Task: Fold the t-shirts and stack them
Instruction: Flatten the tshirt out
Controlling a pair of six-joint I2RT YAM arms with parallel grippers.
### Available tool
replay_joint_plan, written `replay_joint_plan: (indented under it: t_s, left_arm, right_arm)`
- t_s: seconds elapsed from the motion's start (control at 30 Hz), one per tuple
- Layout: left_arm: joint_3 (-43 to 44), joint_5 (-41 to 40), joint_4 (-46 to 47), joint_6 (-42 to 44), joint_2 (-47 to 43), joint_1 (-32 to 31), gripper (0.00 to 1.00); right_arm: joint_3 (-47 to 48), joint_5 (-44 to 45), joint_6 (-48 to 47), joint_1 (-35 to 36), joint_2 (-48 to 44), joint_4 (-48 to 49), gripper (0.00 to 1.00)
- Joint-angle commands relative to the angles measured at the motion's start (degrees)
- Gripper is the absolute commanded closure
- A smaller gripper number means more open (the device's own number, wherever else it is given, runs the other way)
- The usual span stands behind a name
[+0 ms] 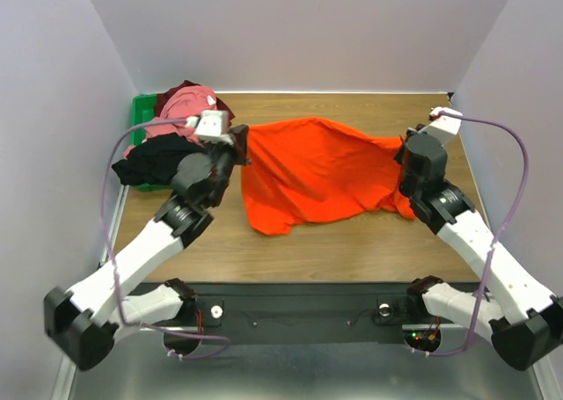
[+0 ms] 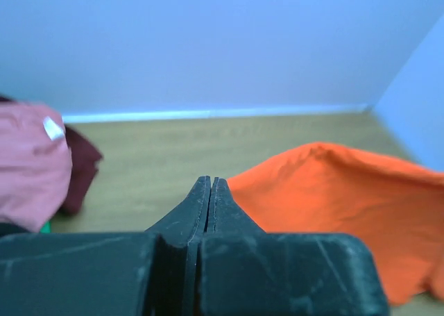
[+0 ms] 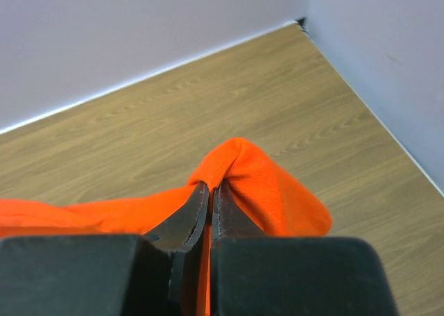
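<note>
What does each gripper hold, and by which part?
The right gripper pinches the orange t-shirt by a fold at its right end. The left gripper is shut beside it; a hold cannot be told.

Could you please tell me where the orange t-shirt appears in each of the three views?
Top external: the orange t-shirt spreads across the middle of the picture.
Left wrist: lower right, just beside the shut left gripper.
Right wrist: bottom centre and lower left, pinched in the right gripper.
Shared landmark: the wooden table where it meets the pale back wall.
</note>
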Motion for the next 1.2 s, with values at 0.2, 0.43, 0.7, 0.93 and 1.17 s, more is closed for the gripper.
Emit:
replay_joint_plan:
  t_s: [0.2, 0.43, 0.7, 0.93, 1.17]
  left_arm:
    - [-4.21, -1.89, -0.81, -0.61, -22.27, -3.55, 1.00]
    - [-1.23, 4.69, -3.98, -2.28, -27.99, -4.17, 1.00]
    - [3.96, 9.97, -5.73, -2.20, -29.75, -4.17, 1.00]
    - [7.04, 6.30, -4.34, 1.22, -26.86, -4.17, 1.00]
    - [10.11, -4.60, -1.96, 8.60, -9.84, -3.99, 1.00]
  right_arm:
    - [3.43, -13.26, -1.40, -0.09, -19.61, 0.86, 0.99]
    - [5.80, -23.54, 0.10, -0.09, -30.16, -1.17, 0.99]
    - [10.72, -30.06, 0.27, -0.18, -33.08, -1.61, 0.99]
    - [14.50, -29.54, -1.75, -0.18, -28.34, 0.67, 0.99]
    - [14.42, -14.72, -4.21, -0.18, -10.16, 3.66, 0.99]
